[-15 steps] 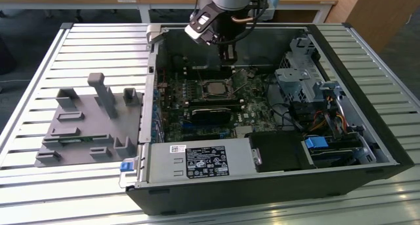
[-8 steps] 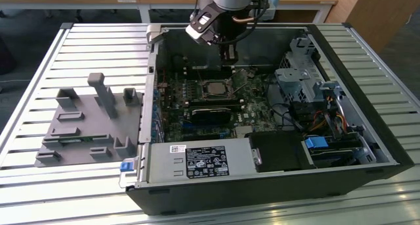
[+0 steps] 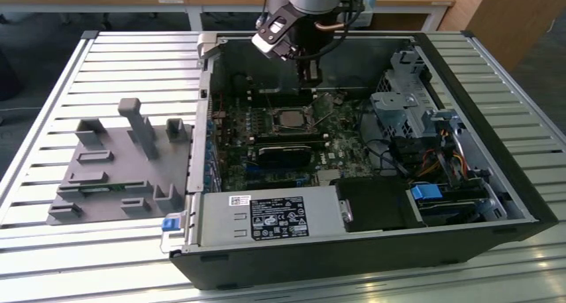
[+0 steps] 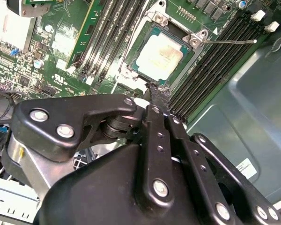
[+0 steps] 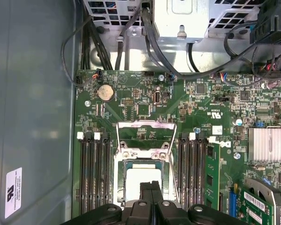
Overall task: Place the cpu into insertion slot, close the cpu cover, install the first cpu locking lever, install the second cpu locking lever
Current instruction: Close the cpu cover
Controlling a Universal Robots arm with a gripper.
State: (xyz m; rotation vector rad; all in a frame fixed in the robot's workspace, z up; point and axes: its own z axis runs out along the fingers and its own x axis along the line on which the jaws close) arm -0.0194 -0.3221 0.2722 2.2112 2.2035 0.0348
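We judge the first step done and the other three not yet done. Going left to right across the exterior view, the slatted counter (image 3: 132, 58) first carries a grey fixture tray (image 3: 115, 167). Most of its upright holders stand bare, and something small and green lies low in one near its front. We cannot tell what it is.

Next comes the open computer case (image 3: 495, 183), which holds the green motherboard (image 3: 265, 150), a labelled power supply (image 3: 265, 217) at the front, and drive cages and cables (image 3: 415, 124) toward the exterior view's right.

On the motherboard, the cpu (image 5: 143, 180) lies flat inside the insertion slot (image 5: 122, 185), its pale metal face up. The cpu cover (image 5: 146, 124) is swung back beyond the slot, so the board shows through its window; closing it remains to be done. In the second wrist view, a thin locking lever (image 4: 229, 41) juts out sideways from the slot's corner over the memory slots (image 4: 210, 65). We read it as unlatched, so both levers look left to do.

The hand (image 4: 155, 93) hangs above the slot. Its fingers are pressed together with nothing between them, and their tips do not touch the slot's rim.
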